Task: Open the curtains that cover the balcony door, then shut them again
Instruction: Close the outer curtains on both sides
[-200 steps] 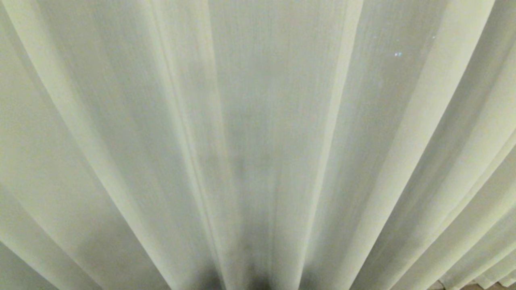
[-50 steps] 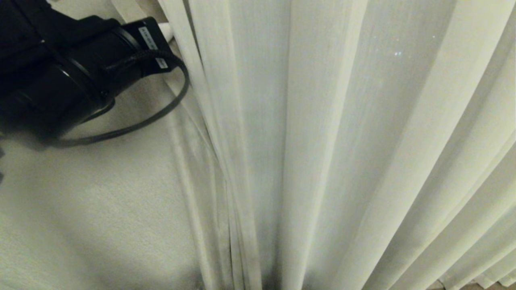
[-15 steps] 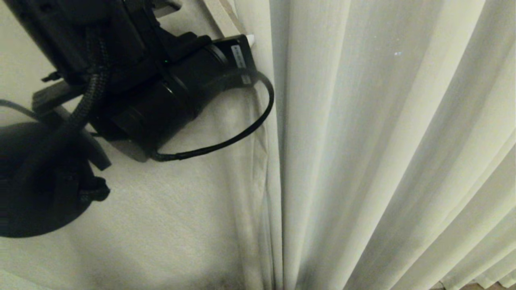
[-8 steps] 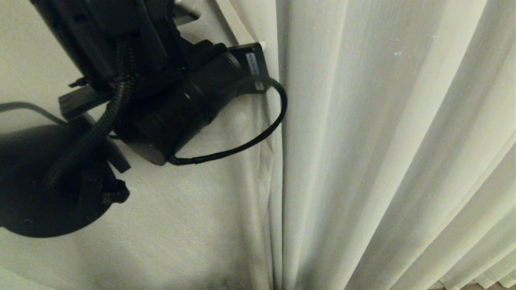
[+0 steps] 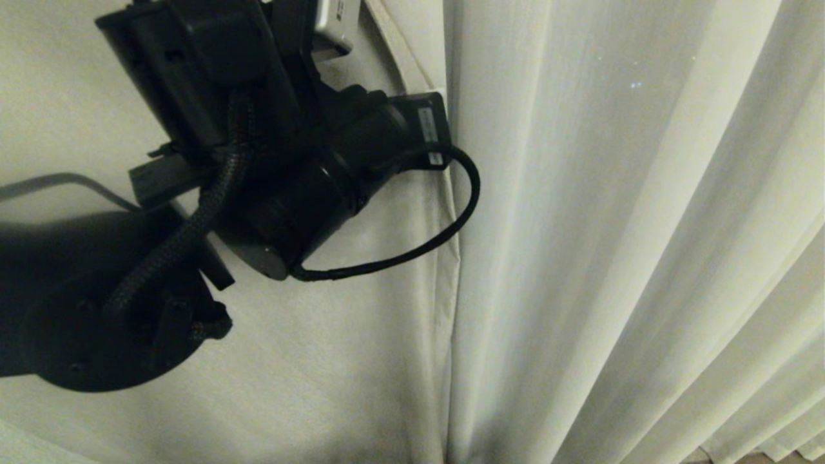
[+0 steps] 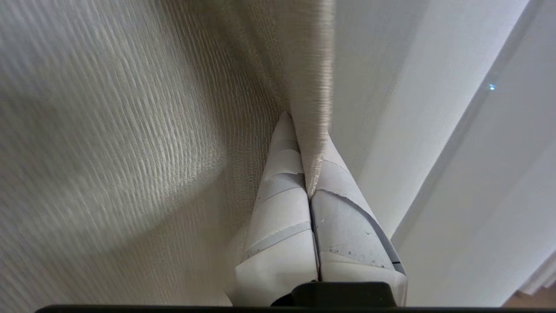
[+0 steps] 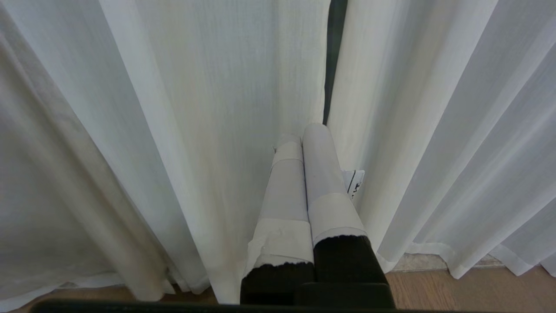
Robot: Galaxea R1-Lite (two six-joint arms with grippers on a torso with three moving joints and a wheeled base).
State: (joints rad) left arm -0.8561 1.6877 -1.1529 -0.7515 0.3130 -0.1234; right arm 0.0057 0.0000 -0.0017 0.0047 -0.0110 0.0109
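Left gripper (image 6: pixel 309 152) clamped on a hemmed edge of the curtains (image 5: pixel 612 225), fabric pinched between the taped fingers (image 6: pixel 282 208) (edge running away past the tips). Right gripper (image 7: pixel 304 134) closed on nothing, low near the wooden floor (image 7: pixel 456 289), pointing at the dark slit where two panels meet.

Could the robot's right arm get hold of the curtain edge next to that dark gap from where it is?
Probably yes. The right gripper hangs shut just in front of the curtains, its tips beside the dark gap, with nothing between them. It would need to open first. The left gripper is already shut on a curtain edge.
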